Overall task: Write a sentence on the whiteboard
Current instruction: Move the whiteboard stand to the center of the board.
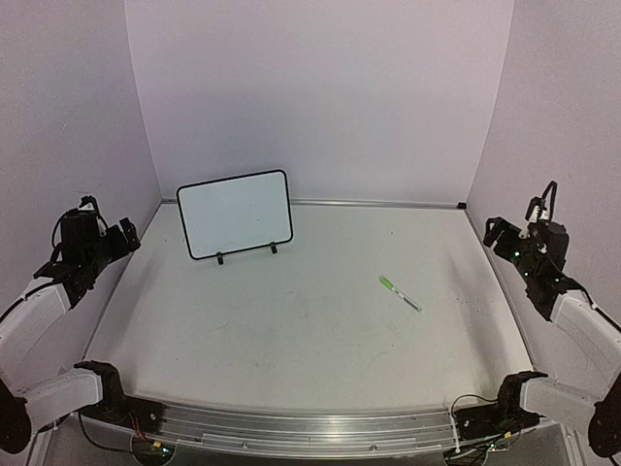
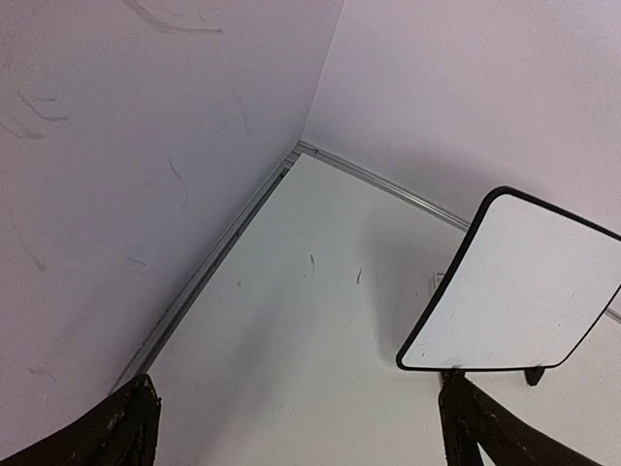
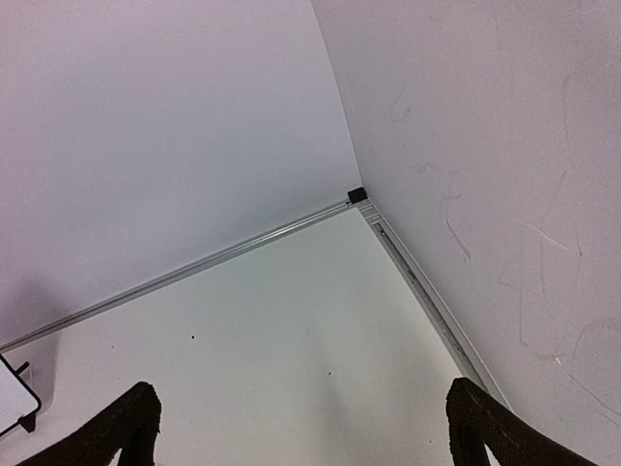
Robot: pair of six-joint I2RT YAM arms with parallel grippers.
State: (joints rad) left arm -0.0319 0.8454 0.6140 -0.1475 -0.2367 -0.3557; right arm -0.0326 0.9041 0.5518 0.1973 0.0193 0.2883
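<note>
Hardly begun, judging by the layout. Nearest, raised off the table (image 1: 291,340) at its two sides: the left gripper (image 1: 118,239) and the right gripper (image 1: 501,236), both spread wide and pinching nothing, with only bare surface between the fingers in each wrist view. Further in, right of centre: a green marker (image 1: 399,292) lying flat and untouched, well apart from either gripper, nearer the right one. Farthest, toward the back left and close to the rear wall: the whiteboard (image 1: 236,215), propped on its two small black feet, face blank apart from a few faint specks. No sentence on it, not one stroke of green. Left to do, probably everything: picking up the marker, uncapping it if capped (too small to tell), steadying the board, writing. No containers anywhere in view, so nothing to report inside any.
</note>
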